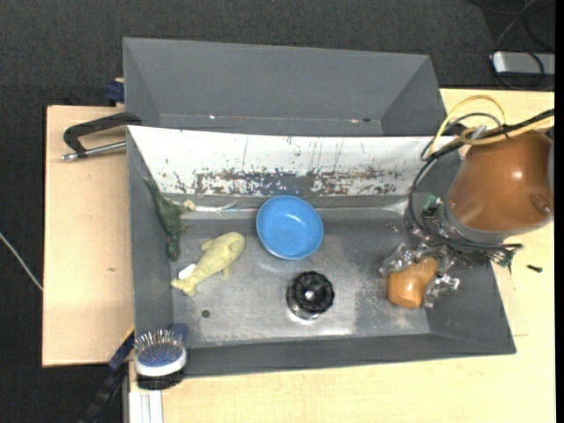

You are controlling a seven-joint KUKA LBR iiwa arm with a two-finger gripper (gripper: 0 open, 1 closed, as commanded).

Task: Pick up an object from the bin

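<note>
Camera view, fingers (443,282) closed round orange lump (406,289), at right end of bin (247,320).

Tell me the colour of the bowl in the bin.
The bowl is blue; the camera view shows it best.

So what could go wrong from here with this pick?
The gripper sits low at the orange rounded thing at the right end, close to the sloping right wall: it may scrape that wall. The thing looks smooth, so it might roll or slip away on a lift.
</note>
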